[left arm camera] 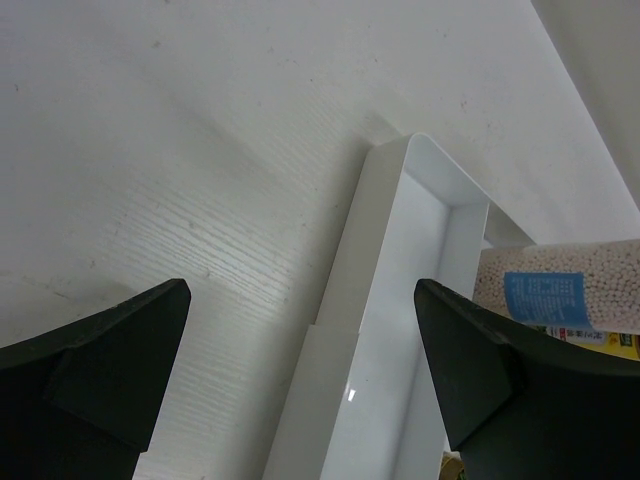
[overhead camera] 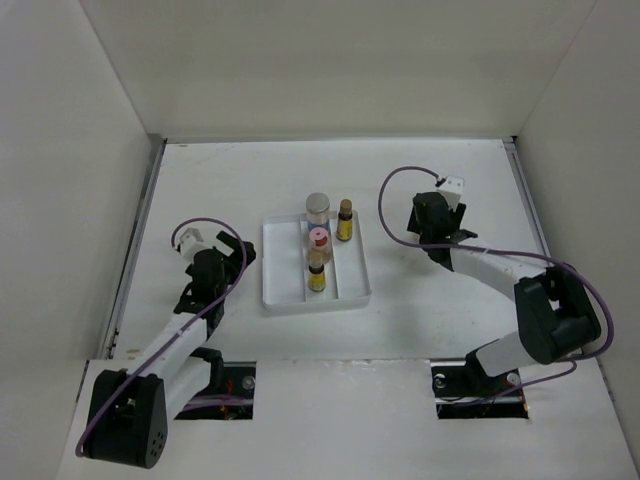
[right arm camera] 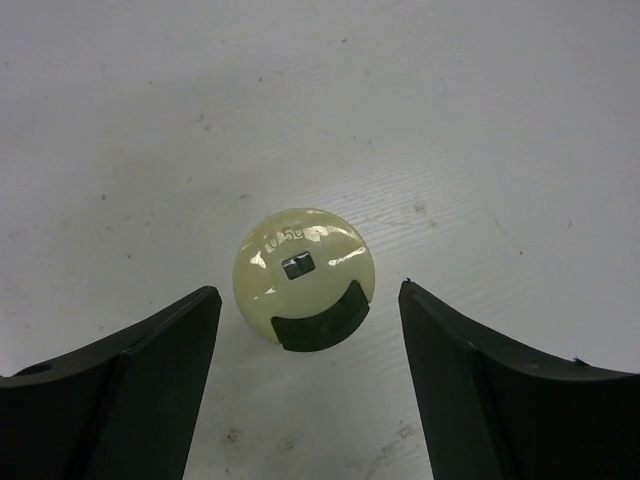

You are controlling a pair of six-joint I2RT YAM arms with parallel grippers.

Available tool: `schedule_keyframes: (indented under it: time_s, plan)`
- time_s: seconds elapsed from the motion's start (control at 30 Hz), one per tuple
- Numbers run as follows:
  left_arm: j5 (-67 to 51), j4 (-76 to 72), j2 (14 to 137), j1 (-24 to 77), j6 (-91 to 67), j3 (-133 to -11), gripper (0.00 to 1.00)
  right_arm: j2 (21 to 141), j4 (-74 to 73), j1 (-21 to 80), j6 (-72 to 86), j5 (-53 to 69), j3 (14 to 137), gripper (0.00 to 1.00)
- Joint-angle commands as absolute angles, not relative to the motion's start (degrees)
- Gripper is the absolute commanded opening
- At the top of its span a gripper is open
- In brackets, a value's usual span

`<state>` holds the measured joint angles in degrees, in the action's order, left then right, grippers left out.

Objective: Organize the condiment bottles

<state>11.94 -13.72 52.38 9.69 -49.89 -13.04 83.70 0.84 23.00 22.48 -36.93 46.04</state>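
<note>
Open tabletop point(overhead camera: 220, 180) all round the white tray point(overhead camera: 300, 303) (left compartment point(overhead camera: 283, 265) bare), bottles point(overhead camera: 319, 238) in its middle and right lanes.

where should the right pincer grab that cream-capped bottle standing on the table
Around its round cap, coming straight down: the cream-capped bottle stands upright, top facing up, with the right pincer open on either side.

**Four bottles grouped, one standing apart**

In the middle of the top view, three bottles stand upright in a column in the centre compartment of the white tray point(overhead camera: 268, 270). The grey-lidded jar point(overhead camera: 317, 206) is uppermost, the pink-capped bottle point(overhead camera: 318, 240) sits below it, and the yellow brown-capped bottle point(overhead camera: 317, 272) is lowest. The slim yellow dark-capped bottle point(overhead camera: 344, 220) stands in the right compartment, beside the jar. The jar's blue label and pale granules show at the right edge of the left wrist view. The cream-capped bottle point(right arm camera: 303, 275), seen from above, stands on the table point(right arm camera: 450, 120) at the centre of the right wrist view.
</note>
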Motion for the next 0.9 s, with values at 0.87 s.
schedule_keyframes:
  time_s: [0.87]
  plan:
    - [14.5,-11.7,48.9,9.2,-48.9,-14.8,1.0,79.4,9.2,56.5,24.9,-35.9,45.8,0.42]
